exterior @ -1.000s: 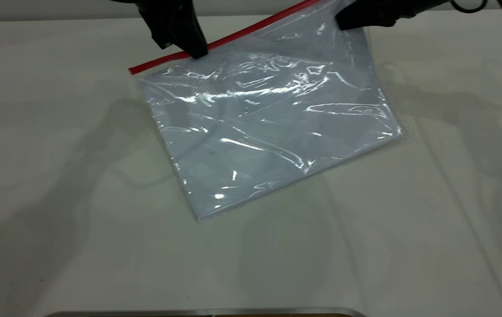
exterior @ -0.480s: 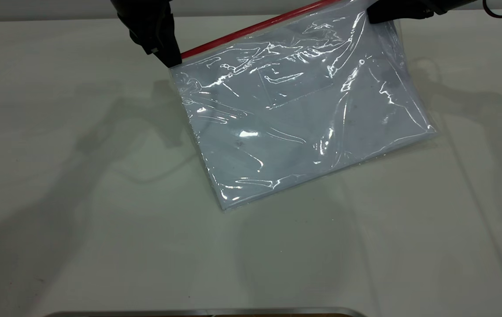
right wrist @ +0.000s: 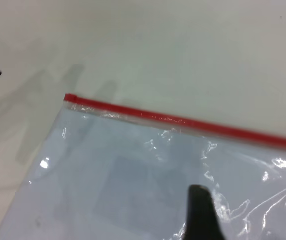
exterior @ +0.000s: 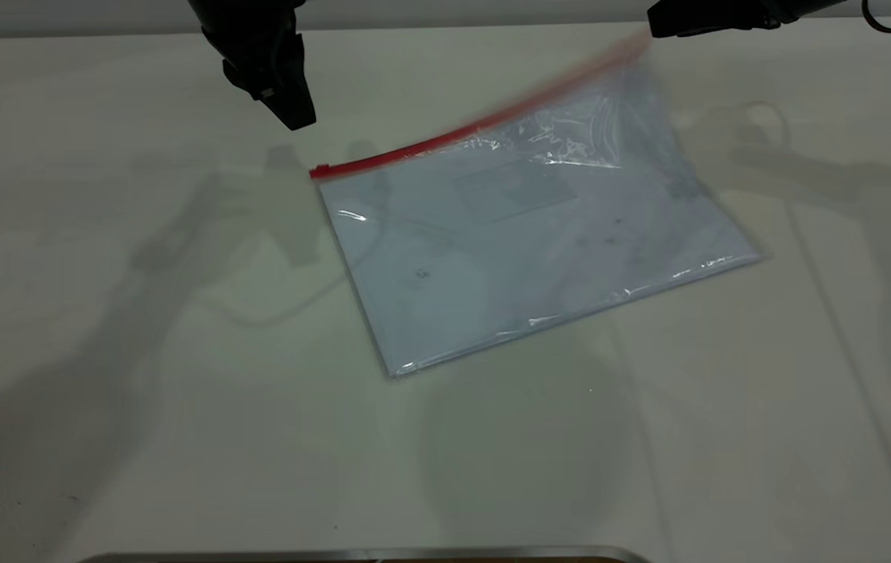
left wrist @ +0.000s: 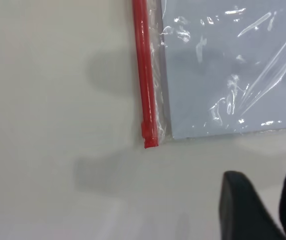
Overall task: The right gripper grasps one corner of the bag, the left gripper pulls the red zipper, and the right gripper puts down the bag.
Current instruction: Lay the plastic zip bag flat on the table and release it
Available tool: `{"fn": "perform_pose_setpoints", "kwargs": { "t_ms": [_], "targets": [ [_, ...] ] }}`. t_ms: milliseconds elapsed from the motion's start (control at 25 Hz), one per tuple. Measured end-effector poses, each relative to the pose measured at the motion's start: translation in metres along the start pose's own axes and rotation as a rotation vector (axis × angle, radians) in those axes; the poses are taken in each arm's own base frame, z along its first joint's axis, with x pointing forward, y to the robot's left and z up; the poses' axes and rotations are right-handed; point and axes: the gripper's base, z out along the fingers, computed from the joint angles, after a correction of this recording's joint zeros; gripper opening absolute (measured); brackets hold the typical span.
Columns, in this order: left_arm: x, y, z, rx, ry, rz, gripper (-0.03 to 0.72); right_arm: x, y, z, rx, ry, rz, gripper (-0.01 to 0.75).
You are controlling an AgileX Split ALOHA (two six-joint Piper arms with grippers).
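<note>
Setting: a robot test bench of the laboratory type. Evidence: a plain, pale, matte worktop [exterior: 141,375] fills nearly the whole exterior view, bounded at the far side by a bare light wall strip [exterior: 453,12]. Two black robot arms enter from the far edge, one at each side. A metallic rim [exterior: 367,555] runs along the near edge. Several overlapping soft shadows on the worktop indicate multiple overhead lamps. No domestic furnishings or shop goods are visible
</note>
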Motion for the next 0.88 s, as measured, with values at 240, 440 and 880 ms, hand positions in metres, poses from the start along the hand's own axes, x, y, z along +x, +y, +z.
{"fn": "perform_pose_setpoints", "kwargs": {
  "t_ms": [240, 440, 880],
  "targets": [
    [-0.007, 0.003, -0.028, -0.049, -0.022, -0.138, 0.493, -0.024, 0.013, -0.023, 0.021, 0.044, -0.051, 0.609],
    [-0.021, 0.001, -0.112, -0.160, -0.078, -0.281, 0.523, -0.090, 0.056, -0.085, 0.083, -0.035, -0.138, 0.572],
    [0.004, -0.075, -0.322, -0.423, -0.172, -0.553, 0.523, -0.169, 0.234, -0.277, 0.248, -0.214, -0.250, 0.570]
  ]
}}
